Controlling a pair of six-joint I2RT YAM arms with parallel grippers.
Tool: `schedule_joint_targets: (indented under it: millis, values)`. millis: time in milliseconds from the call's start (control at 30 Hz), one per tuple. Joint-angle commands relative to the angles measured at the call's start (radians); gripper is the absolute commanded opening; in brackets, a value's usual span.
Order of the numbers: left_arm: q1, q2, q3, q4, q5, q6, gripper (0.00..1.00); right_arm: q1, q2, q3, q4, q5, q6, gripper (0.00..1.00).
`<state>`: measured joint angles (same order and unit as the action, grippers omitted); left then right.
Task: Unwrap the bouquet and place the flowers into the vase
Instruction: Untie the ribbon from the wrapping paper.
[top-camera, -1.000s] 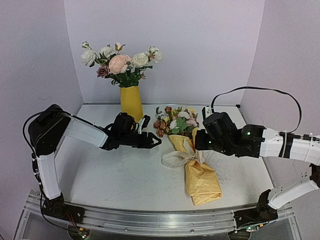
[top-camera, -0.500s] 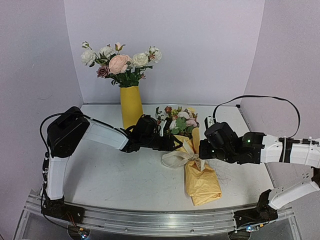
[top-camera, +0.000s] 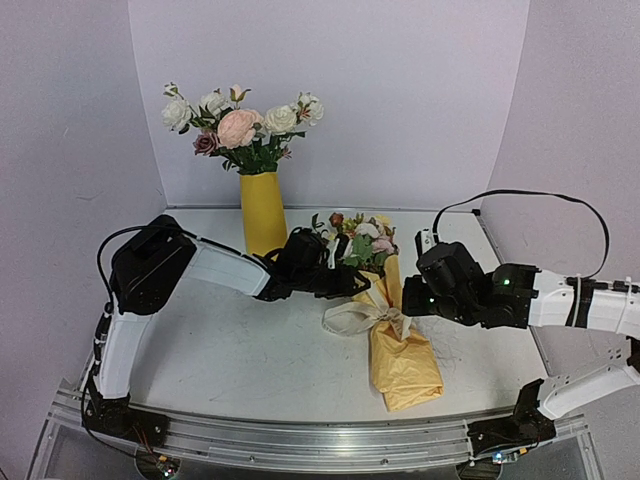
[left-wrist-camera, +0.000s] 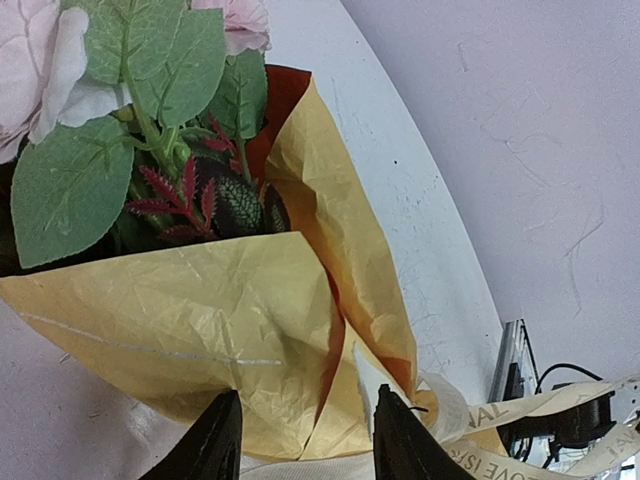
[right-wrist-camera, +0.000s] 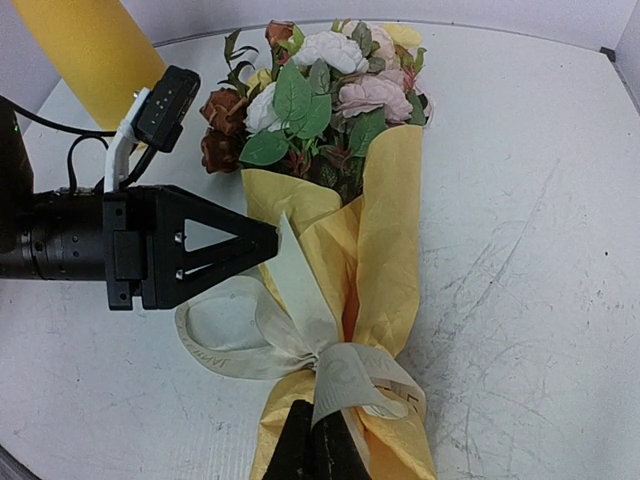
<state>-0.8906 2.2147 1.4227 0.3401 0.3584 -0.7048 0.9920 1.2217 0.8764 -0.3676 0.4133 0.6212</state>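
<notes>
On the right half of the worktop (top-camera: 240, 340) the bouquet (top-camera: 385, 310) lies flat. Its blooms point to the far side and the cone's tip to the near edge; close to the blooms is the yellow vase (top-camera: 263, 212), which stands at the back just left of centre and holds a bunch of large roses (top-camera: 240, 125). The right tool (right-wrist-camera: 320, 450) is clenched at the cream ribbon (right-wrist-camera: 290, 320), just off the knot. Whether a strand is caught between its fingers cannot be told. The left tool (left-wrist-camera: 308, 395) reaches in from the left with its jaws apart, astride a fold of the yellow-orange paper (left-wrist-camera: 200, 310) just below the flowers (right-wrist-camera: 320, 90).

The step in hand looks like the unwrapping, barely begun, with the bow tied and the cone whole. The next move probably calls for the left tool to grip paper alone and no stems, while the right pins the bundle or pulls the bow loose.
</notes>
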Motion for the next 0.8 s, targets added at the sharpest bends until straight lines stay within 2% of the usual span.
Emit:
schedule_joint_targets:
  millis: [0, 167, 333, 400, 467, 500, 600, 633, 767]
  values:
    - [-0.006, 0.02, 0.068, 0.019, 0.038, -0.009, 0.43, -0.006, -0.012, -0.01, 0.001, 0.01, 0.006, 0.0]
    - [-0.021, 0.029, 0.094, 0.017, 0.057, -0.008, 0.42, -0.008, -0.003, -0.017, 0.001, 0.011, 0.01, 0.0]
    - [-0.021, 0.056, 0.106, 0.01, 0.064, -0.017, 0.33, -0.008, -0.004, -0.016, 0.001, 0.01, 0.007, 0.0]
    - [-0.021, 0.06, 0.108, 0.008, 0.064, -0.017, 0.24, -0.009, -0.004, -0.015, 0.001, 0.009, 0.006, 0.0]
    - [-0.021, 0.058, 0.107, 0.008, 0.059, -0.009, 0.02, -0.009, -0.004, -0.015, 0.001, 0.006, 0.006, 0.0]
    - [-0.021, 0.049, 0.1, 0.007, 0.052, -0.002, 0.0, -0.009, -0.003, -0.017, 0.001, 0.004, 0.006, 0.03]
    - [-0.017, -0.025, 0.048, -0.001, -0.001, 0.041, 0.0, -0.017, 0.013, -0.03, 0.001, -0.015, 0.014, 0.36]
    - [-0.013, -0.054, 0.032, -0.004, -0.005, 0.047, 0.0, -0.021, 0.019, -0.038, 0.002, -0.03, 0.02, 0.44]
    - [0.006, -0.127, -0.063, -0.014, -0.005, 0.07, 0.0, -0.032, 0.027, -0.078, 0.057, -0.096, 0.027, 0.61]
